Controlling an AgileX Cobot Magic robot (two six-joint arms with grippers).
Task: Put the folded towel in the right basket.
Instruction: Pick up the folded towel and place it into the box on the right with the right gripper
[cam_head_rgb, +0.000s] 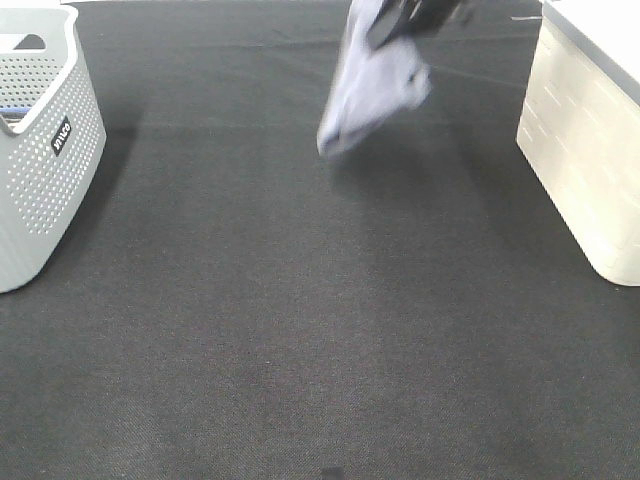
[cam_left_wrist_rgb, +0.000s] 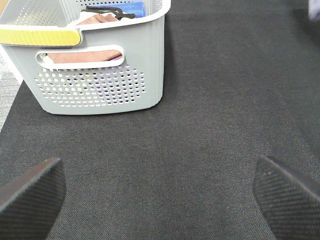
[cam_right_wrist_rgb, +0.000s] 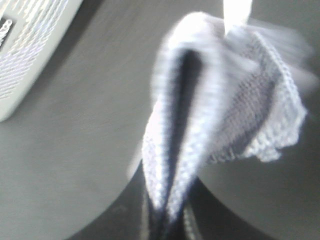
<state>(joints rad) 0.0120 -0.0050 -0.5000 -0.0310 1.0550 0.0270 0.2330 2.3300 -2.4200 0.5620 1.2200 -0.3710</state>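
A pale blue-grey folded towel (cam_head_rgb: 372, 85) hangs blurred in the air at the top middle of the exterior view, above the black mat. My right gripper (cam_head_rgb: 415, 18) is shut on its upper end at the frame's top edge. In the right wrist view the towel (cam_right_wrist_rgb: 220, 115) fills the frame, pinched between the fingers at the bottom. The right basket (cam_head_rgb: 590, 130), cream-white, stands at the right edge; the grey perforated basket shows in the right wrist view (cam_right_wrist_rgb: 25, 55). My left gripper (cam_left_wrist_rgb: 160, 200) is open and empty over the mat, out of the exterior view.
A grey perforated basket (cam_head_rgb: 40, 150) stands at the left edge; in the left wrist view this basket (cam_left_wrist_rgb: 100, 85) holds towels and other items. A black mat (cam_head_rgb: 300, 330) covers the table.
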